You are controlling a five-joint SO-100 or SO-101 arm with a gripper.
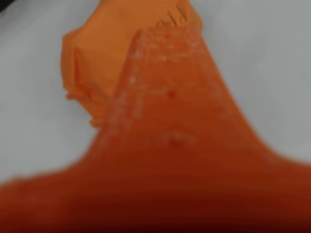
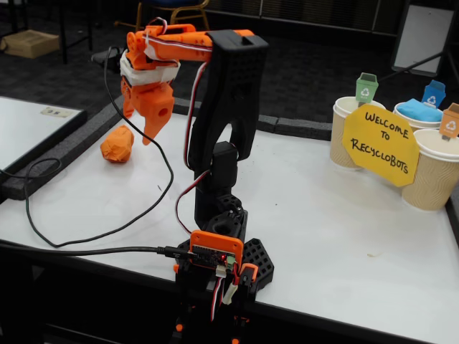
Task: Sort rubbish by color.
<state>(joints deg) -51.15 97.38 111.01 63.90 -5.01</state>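
In the fixed view the gripper (image 2: pixel 143 129) hangs in the air at the far left of the table, its orange fingers pointing down, just above and to the right of the orange paper wad (image 2: pixel 117 145), with a gap between them; the jaws stand slightly apart. The wrist view is blurred: one broad orange finger (image 1: pixel 170 92) rises from the bottom edge and covers the middle, and the orange paper wad (image 1: pixel 102 53) lies beyond it, at the upper left, on the pale table surface (image 1: pixel 34 126), partly hidden by the finger. In the fixed view the wad rests on the white table (image 2: pixel 344 229) near its far left edge, alone and close to the foam border. The black arm (image 2: pixel 229 93) bends over from its base (image 2: pixel 219 265), which is clamped at the near edge of the table, and a black cable (image 2: pixel 86 229) loops across the table to the left of it. At the far right stand three paper cups (image 2: pixel 434 168) carrying small green, blue and orange bin tags, with a yellow sign (image 2: pixel 380 143) reading "Welcome to Recyclobots" in front of them. A light blue paper wad (image 2: pixel 417 111) sits in the far cup under the blue tag.
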